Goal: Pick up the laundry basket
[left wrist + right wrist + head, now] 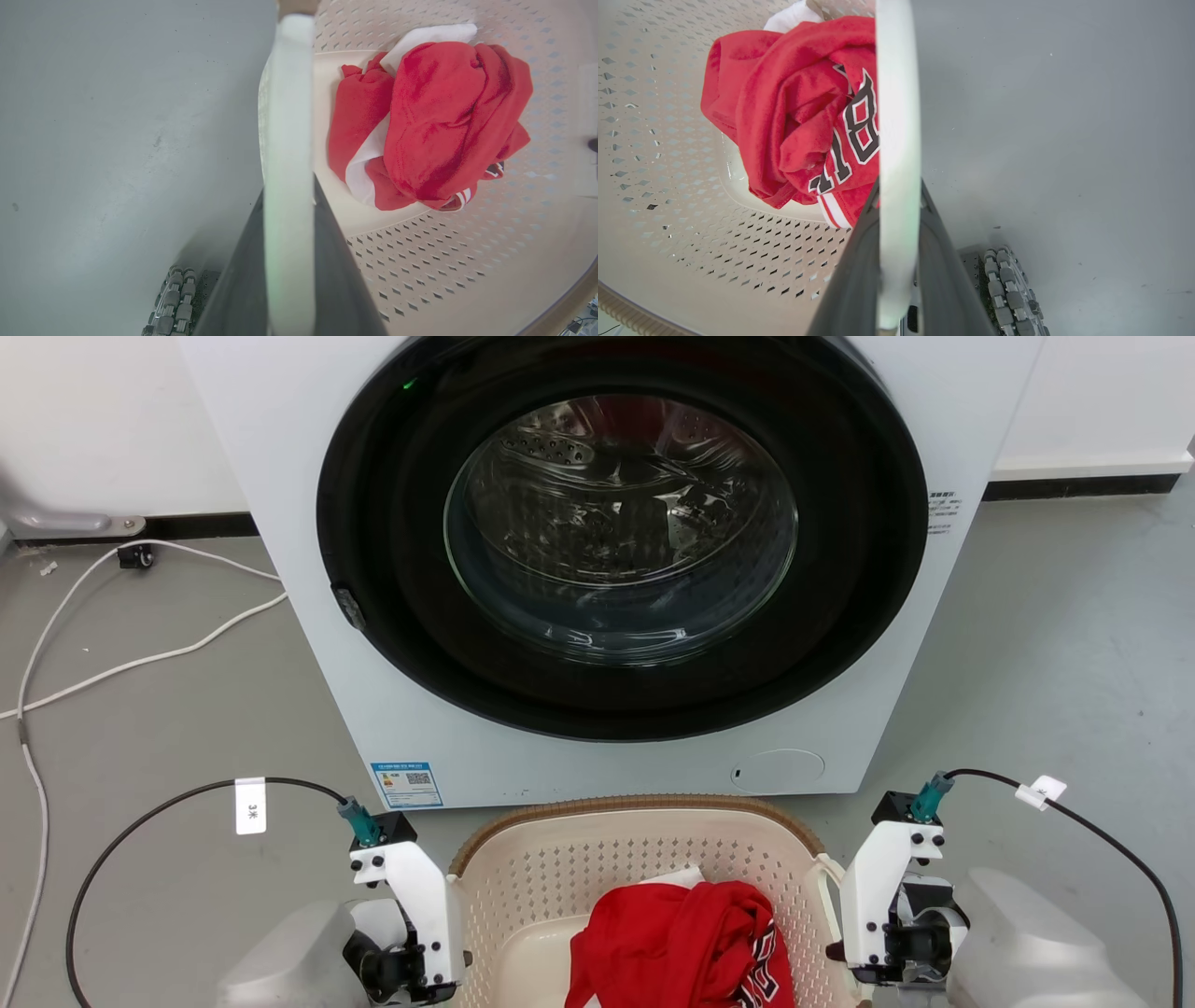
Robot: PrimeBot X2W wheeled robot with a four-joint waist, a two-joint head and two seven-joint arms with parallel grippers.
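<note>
Just in front of the white front-loading washing machine [280, 448], close against the robot's own base, is the cream-white perforated plastic laundry basket [597, 868] with a brown woven-look rim [635, 801]. A crumpled red jersey with white trim [681, 933] lies in its bottom. I cannot tell whether the basket rests on the grey floor [1074, 644] or has just cleared it.

The arms flank the basket, one at each short side with fingers pointing down, which I judge is meant to keep so wide a load level. In the left wrist view, the left gripper [287, 186] has its two dark fingers drawn in against the white plastic side handle [287, 116], which runs up between them with no gap showing. I take it as clamped on that handle. The right gripper [899, 184] grips the opposite white handle [899, 116] the same way.

The far rim lies near the machine's lower front panel, so there is little room forward. The free path is upward and back toward the robot. Bare floor lies outside each handle, though the base's grey roller wheels [1013, 289] sit near each wrist. A thin white cable [140, 658] lies well off to the left. The black wrist cables [140, 831] loop loosely over the floor and will probably trail with any lift.
</note>
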